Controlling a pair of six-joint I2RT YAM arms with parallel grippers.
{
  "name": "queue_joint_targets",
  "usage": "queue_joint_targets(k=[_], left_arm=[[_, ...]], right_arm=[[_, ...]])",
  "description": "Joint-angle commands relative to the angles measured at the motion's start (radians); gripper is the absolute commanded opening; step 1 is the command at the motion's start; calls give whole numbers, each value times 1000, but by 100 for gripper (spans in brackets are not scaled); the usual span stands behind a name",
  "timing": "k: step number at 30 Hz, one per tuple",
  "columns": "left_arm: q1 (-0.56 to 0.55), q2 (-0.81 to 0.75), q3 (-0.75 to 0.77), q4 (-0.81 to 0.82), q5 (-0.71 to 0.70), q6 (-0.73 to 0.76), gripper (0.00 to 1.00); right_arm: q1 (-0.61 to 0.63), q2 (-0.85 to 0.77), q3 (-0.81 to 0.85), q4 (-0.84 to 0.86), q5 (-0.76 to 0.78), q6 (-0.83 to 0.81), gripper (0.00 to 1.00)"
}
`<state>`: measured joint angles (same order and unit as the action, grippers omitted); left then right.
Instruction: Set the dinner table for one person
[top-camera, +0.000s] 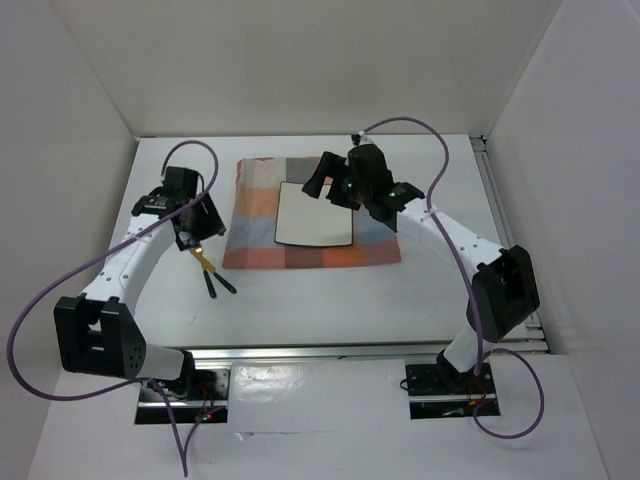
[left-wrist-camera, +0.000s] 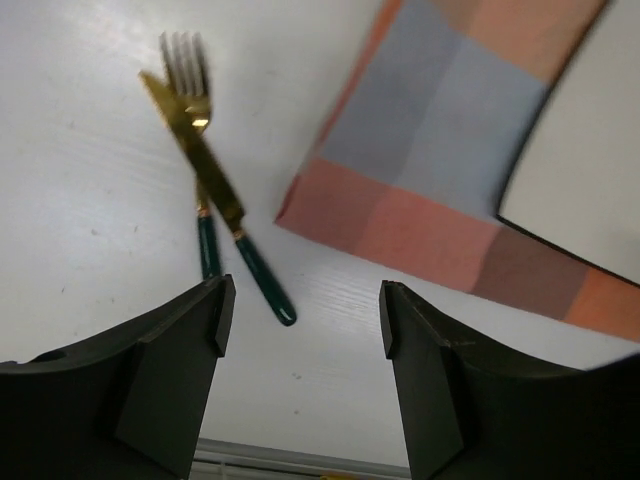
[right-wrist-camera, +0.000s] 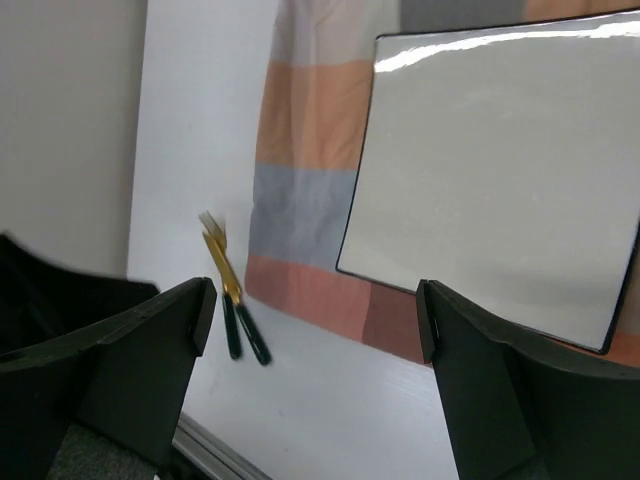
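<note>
Plainly, the risk lies with the cutlery. The knife (left-wrist-camera: 215, 185) lies across the fork (left-wrist-camera: 185, 70), their green handles nearly side by side on the bare table (top-camera: 300, 310), just left of the cloth's (top-camera: 255, 215) near corner. A pinch aimed at one piece could well catch both, or lift one and drag the other askew. Both are thin and lie flat on a smooth top, so fingers coming down off-centre would likely skid off or push the pair away rather than get under them. A sideways shove could also ruck the cloth edge, which is close by.

The plate (top-camera: 315, 215) sits on the cloth, about central. The right gripper (right-wrist-camera: 315, 300) hangs over its far edge — a drop from there could knock the plate out of square or clip its rim.

The left gripper (left-wrist-camera: 305, 300) hovers above the cutlery with its fingers spread well apart, nothing between them and touching nothing. The right one is spread wide too, empty, clear of the plate below.

The table itself fills the space ahead of both arm bases — cloth, plate and cutlery all rest on it.
</note>
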<state>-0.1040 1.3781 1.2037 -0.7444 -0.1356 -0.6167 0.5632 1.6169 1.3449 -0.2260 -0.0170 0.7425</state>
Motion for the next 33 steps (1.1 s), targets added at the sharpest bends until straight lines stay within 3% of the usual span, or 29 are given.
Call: queue_joint_targets(k=[1, 4, 7, 11, 15, 23, 28, 33], left_arm=[[59, 7, -97, 14, 16, -98, 75], [72, -11, -177, 34, 16, -132, 62], [118, -11, -213, 34, 7, -150, 61], [225, -11, -188, 4, 13, -121, 68], [334, -49, -78, -61, 25, -74, 71], [345, -129, 163, -134, 103, -49, 77], [345, -168, 174, -135, 125, -60, 78], [345, -221, 152, -135, 134, -78, 78]], right_arm=[[47, 43, 7, -133, -152, -206, 93], [92, 22, -62, -99, -173, -230, 93], [150, 46, -60, -87, -198, -276, 93], [254, 156, 60, -140, -219, -376, 89], [362, 328, 207, -196, -125, -449, 82], [452, 567, 483, -171, -26, -531, 77], [500, 678, 615, -182, -26, -577, 82], [520, 742, 651, -154, -63, -586, 78]])
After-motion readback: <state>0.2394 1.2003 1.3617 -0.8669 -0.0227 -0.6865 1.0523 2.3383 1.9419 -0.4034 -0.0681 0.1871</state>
